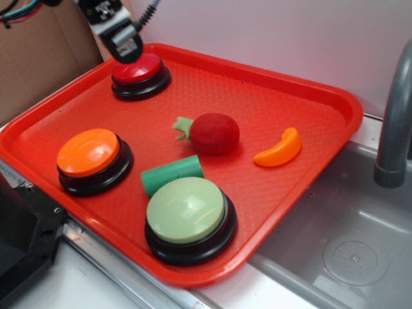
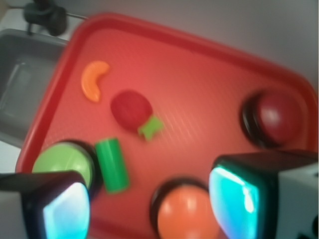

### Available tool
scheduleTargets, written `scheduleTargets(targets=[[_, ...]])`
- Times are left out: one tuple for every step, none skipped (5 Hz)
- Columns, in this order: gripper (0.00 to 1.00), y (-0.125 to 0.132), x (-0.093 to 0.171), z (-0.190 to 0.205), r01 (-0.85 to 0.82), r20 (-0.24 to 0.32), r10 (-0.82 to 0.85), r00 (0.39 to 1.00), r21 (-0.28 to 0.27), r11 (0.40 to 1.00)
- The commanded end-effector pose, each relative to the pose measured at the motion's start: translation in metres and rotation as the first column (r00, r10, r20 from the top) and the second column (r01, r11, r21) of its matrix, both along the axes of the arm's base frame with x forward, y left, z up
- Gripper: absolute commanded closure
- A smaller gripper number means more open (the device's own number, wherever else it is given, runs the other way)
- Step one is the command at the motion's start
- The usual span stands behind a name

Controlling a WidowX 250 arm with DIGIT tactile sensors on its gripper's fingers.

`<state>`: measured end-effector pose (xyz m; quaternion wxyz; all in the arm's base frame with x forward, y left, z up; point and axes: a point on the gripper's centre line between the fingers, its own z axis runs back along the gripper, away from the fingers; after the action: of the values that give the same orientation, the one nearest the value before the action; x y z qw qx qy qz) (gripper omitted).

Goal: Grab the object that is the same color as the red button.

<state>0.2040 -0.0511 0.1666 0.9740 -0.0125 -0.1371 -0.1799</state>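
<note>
Early step: reaching under way. End effector (image 2: pixel 149 204) moving above glossy red dome button on black base (image 1: pixel 140 72), pads apart, empty. Right of that, mid-tray, fuzzy dark red toy fruit with pale green stem (image 1: pixel 212 133), untouched. Next: continue across, descend, straddle, close.

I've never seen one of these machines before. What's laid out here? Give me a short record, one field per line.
Surface: red tray beside a metal sink
Buttons: red button at the far corner, orange button, pale green button nearest the camera
Toys: dark red fuzzy fruit with green stem, orange crescent, green cylinder lying against the green button
Claw: claw open, holding nothing, up above the tray near the red button
Colour match: the fuzzy fruit matches the red button
Fruit status: lying mid-tray, untouched
</note>
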Motion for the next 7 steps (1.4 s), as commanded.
scheduleTargets(targets=[[0.00,-0.015,0.039,-0.043,0.121,0.046,-0.119,0.992,-0.029,0.992],[0.00,-0.024,0.049,-0.070,0.202,0.037,-0.201,0.979,-0.014,0.979],[0.00,-0.032,0.056,-0.101,0.251,0.068,-0.251,0.966,0.003,0.968],[0.00,-0.035,0.055,-0.118,0.305,0.045,-0.305,0.951,-0.013,0.952],[0.00,-0.038,0.052,-0.128,0.315,0.015,-0.316,0.949,0.029,0.949],[1.00,-0.037,0.052,-0.124,0.287,0.027,-0.287,0.957,0.007,0.958],[1.00,-0.033,0.055,-0.119,0.249,-0.008,-0.249,0.968,0.015,0.968]])
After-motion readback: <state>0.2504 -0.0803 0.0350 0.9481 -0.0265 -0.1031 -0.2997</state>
